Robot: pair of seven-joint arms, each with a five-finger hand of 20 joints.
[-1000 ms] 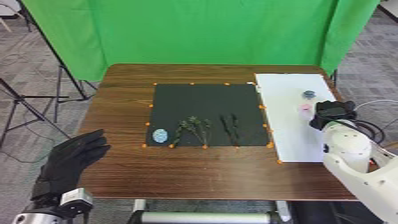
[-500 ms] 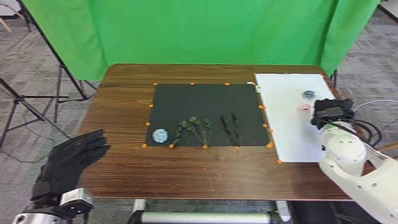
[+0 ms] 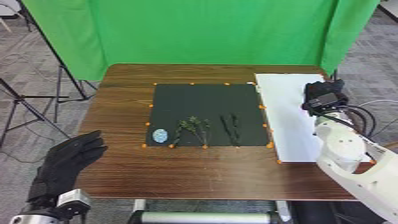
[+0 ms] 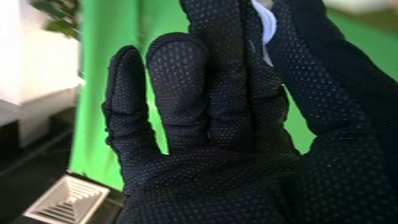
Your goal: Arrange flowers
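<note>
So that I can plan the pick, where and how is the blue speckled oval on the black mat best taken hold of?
I'd probably pinch its left and right sides at mid-length, from above: the oval looks longer front to back than wide, with a gap before the leftmost stem.

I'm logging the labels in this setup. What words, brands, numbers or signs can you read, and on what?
None can be read.
White cuff by the left hand: a dark mark, too small to tell whether it is print.
Pale square panel: nested squares, a pattern, not writing.
Black mat, white sheet: no legible text.
</note>
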